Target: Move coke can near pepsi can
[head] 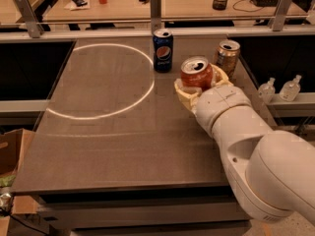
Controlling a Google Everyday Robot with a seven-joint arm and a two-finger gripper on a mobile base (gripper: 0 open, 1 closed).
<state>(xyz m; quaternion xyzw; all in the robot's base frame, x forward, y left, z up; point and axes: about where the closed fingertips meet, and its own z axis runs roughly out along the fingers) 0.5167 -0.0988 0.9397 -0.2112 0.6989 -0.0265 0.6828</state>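
The red-orange coke can (196, 73) stands upright between the cream fingers (183, 91) of my gripper (199, 82), which is shut on it. It is right of the table's middle, toward the back. The dark blue pepsi can (162, 50) stands upright at the back of the table, a short way left of and behind the coke can. My white arm (246, 141) reaches in from the lower right and hides the lower part of the coke can.
A gold-tan can (228, 57) stands just behind and right of the gripper, close to it. A white circle of light (147, 90) marks the dark tabletop (108, 141). Metal rail posts (156, 9) line the back edge. Two small bottles (279, 90) sit on the right ledge.
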